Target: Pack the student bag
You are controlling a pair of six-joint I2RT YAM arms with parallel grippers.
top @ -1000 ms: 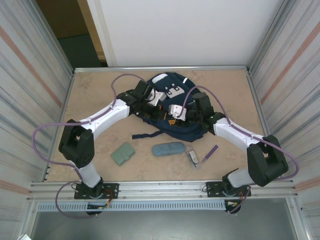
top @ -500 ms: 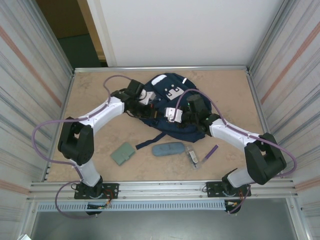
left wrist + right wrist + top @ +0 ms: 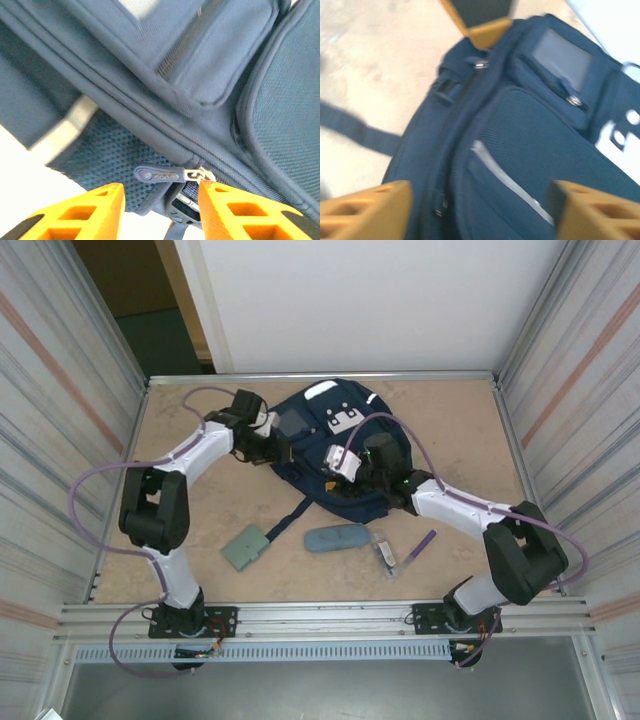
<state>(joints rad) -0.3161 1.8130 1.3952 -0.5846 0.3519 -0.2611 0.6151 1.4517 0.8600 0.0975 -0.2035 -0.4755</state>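
The student bag (image 3: 335,445) lies flat at the back middle of the table, navy with white patches. My left gripper (image 3: 273,445) is at its left edge, open. In the left wrist view its orange fingers (image 3: 90,210) stand either side of a dark zipper pull (image 3: 160,175) without touching it, over the bag's mesh and seam (image 3: 150,120). My right gripper (image 3: 332,470) hovers over the bag's near half. It is wide open (image 3: 480,195) above the navy front panel (image 3: 530,140) with a grey zip line. An orange finger of the left gripper (image 3: 487,31) shows at the bag's left edge.
On the table in front of the bag lie a green flat booklet (image 3: 246,546), a blue-grey oval case (image 3: 336,538), a small clear packet (image 3: 385,555) and a purple pen (image 3: 424,543). A dark strap (image 3: 290,520) trails toward the booklet. Metal walls close in both sides.
The left arm swung toward the back left and the bag stayed about where it was. Both grippers opened and let go of the bag.
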